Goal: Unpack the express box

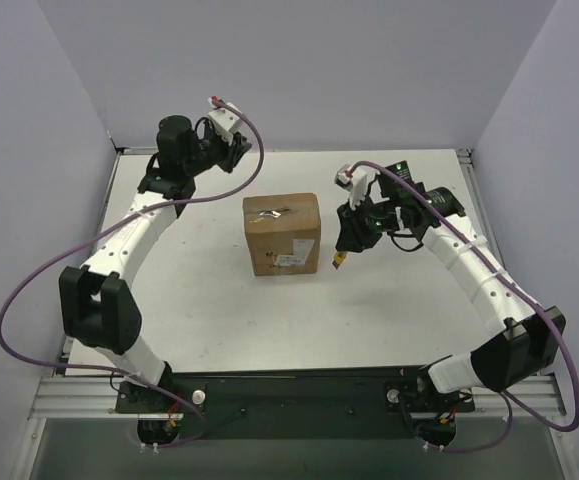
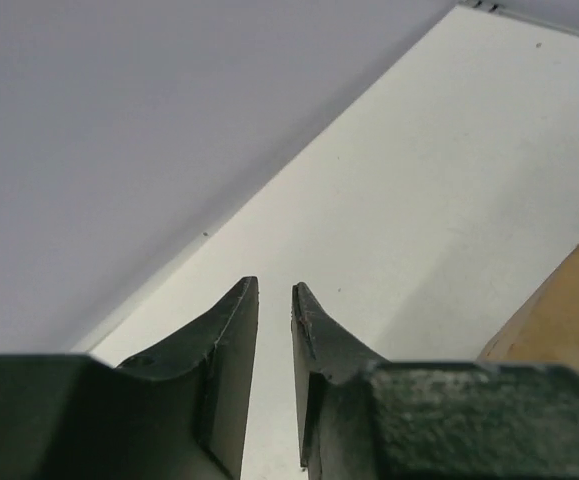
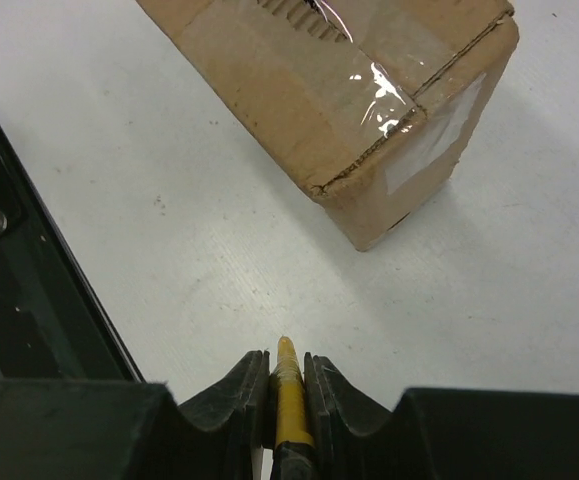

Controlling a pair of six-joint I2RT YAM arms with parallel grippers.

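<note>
Right gripper clamps a yellow knife at the bottom centre of its wrist view. The knife's tip points toward the box, well apart in the upper frame, with clear tape across its closed flaps. Left gripper holds nothing, its jaws a narrow slit apart. From above, the box sits mid-frame on the white table, between both arms.

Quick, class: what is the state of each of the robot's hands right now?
Left hand: slightly open, narrow gap, holding nothing.
Right hand: closed on the yellow utility knife.
</note>
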